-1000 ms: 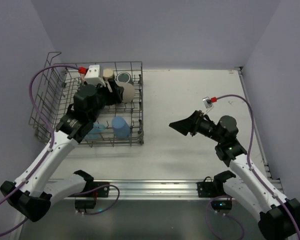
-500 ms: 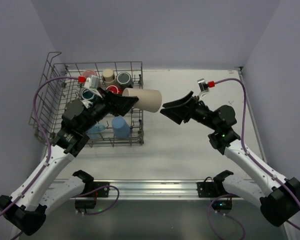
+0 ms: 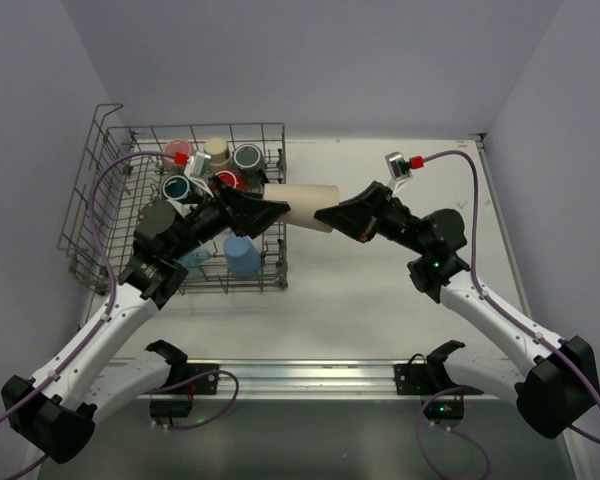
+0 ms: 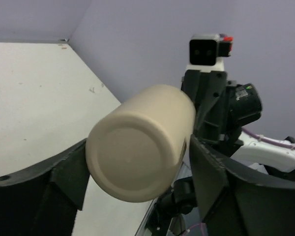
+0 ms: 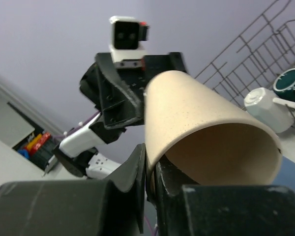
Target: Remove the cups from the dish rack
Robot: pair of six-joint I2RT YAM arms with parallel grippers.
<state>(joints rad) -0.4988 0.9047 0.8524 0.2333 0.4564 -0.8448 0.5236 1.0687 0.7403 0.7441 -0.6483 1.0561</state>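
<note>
Above tabletop [image 3: 380, 300], cream cup [image 3: 302, 203] now double-held

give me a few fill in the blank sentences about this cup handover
1. The lifted cup, held in the air between the two arms, is ___ in colour.
2. The left gripper holds its closed base end, and the right gripper pinches its open ___.
3. The light blue cup sits inside the ___.

Missing words: cream; rim; dish rack.
</note>
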